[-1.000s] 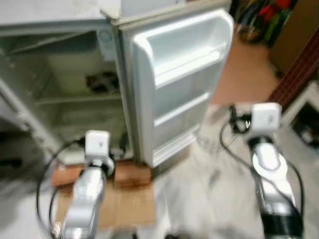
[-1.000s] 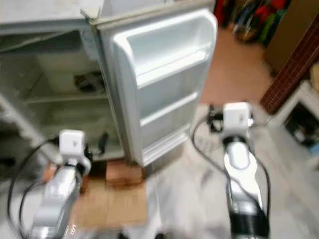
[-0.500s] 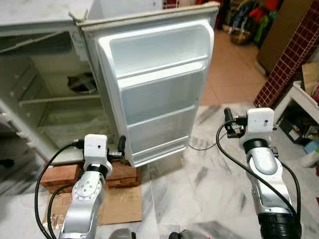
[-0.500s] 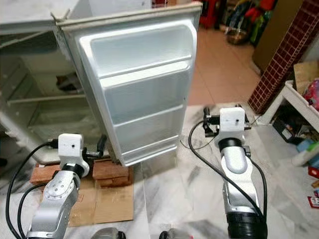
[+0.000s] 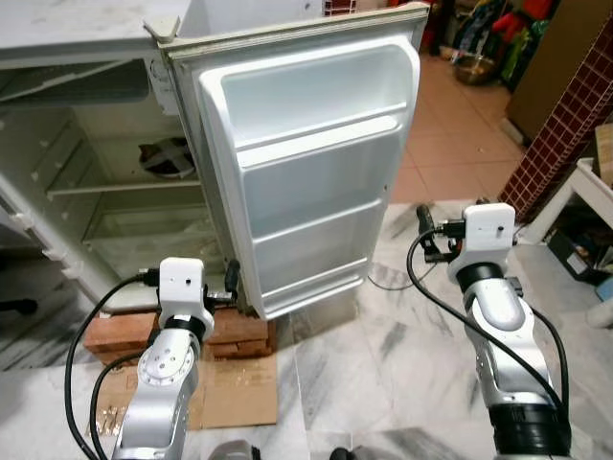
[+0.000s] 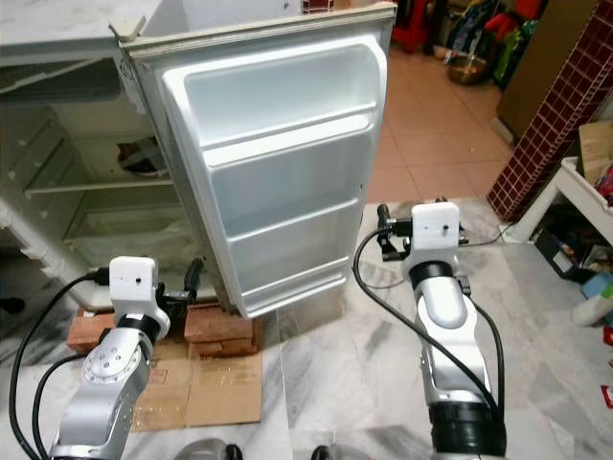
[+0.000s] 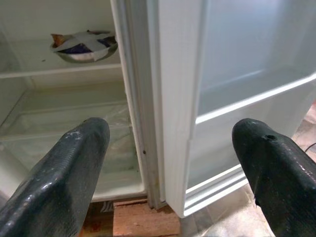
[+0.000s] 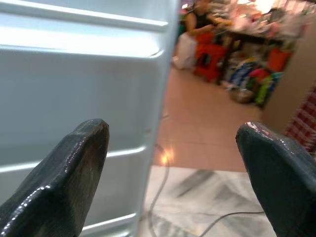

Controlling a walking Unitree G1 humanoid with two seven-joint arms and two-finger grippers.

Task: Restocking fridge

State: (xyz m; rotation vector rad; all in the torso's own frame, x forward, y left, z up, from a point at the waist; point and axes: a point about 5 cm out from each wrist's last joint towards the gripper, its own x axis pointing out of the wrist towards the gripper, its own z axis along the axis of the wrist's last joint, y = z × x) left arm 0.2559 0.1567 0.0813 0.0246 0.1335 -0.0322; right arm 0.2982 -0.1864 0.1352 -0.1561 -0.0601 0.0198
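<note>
The white fridge [image 5: 105, 206] stands open, its door [image 5: 311, 182] swung wide with bare door shelves facing me. On a middle shelf inside sits a taped-over metal bowl [image 7: 84, 43]. My left gripper [image 7: 173, 136] is low at the hinge-side bottom corner of the door, open, with nothing between its fingers [image 5: 231, 275]. My right gripper [image 8: 173, 136] is open and holds nothing. It hovers to the right of the door's free edge [image 5: 422, 226], pointing at it.
The fridge rests on red bricks [image 5: 239, 331] with flattened cardboard [image 5: 235, 395] in front. A black cable [image 5: 386, 281] lies on the marble floor. A red brick pillar [image 5: 565, 115] and a white shelf unit [image 5: 586, 192] stand at the right. A person [image 8: 200, 19] sits among clutter far back.
The head view has swung and sharpened from a blur. The right gripper now sits slightly closer to the door's free edge. The left gripper stays at the door's bottom corner.
</note>
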